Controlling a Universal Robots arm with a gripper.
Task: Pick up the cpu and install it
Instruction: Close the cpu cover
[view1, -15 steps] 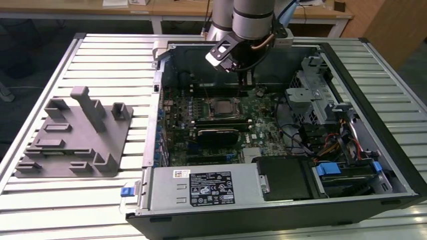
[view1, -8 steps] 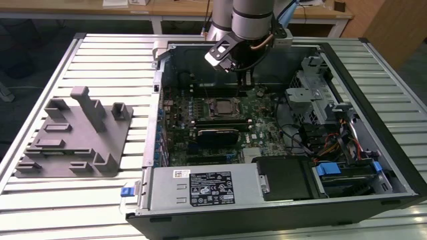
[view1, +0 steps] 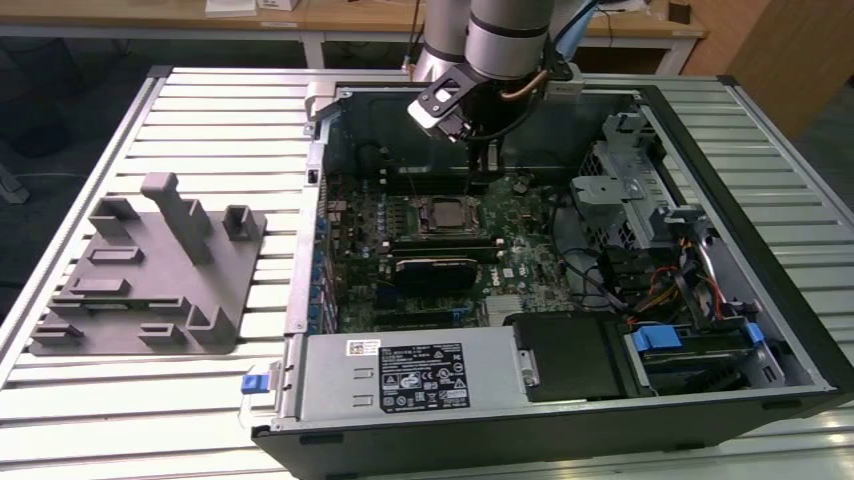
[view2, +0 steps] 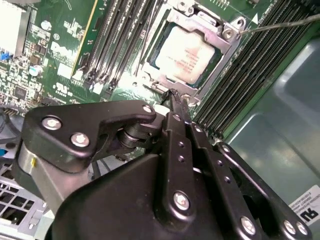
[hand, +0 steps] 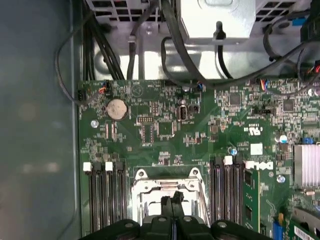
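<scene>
Above socket frame (view2: 227, 31) | fingers (view2: 176, 112) clenched, empty | cpu (view2: 185, 52) lying inside, seen in second wrist view

Slatted metal table (view1: 200, 120) bearing open computer case (view1: 534, 445), grey fixture (view1: 147, 275)

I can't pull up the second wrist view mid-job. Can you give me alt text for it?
The cpu sits in its metal socket frame on the green motherboard, memory slots on both sides. The black gripper is in the foreground, jaws shut on nothing, tip close by the frame's edge.
</scene>
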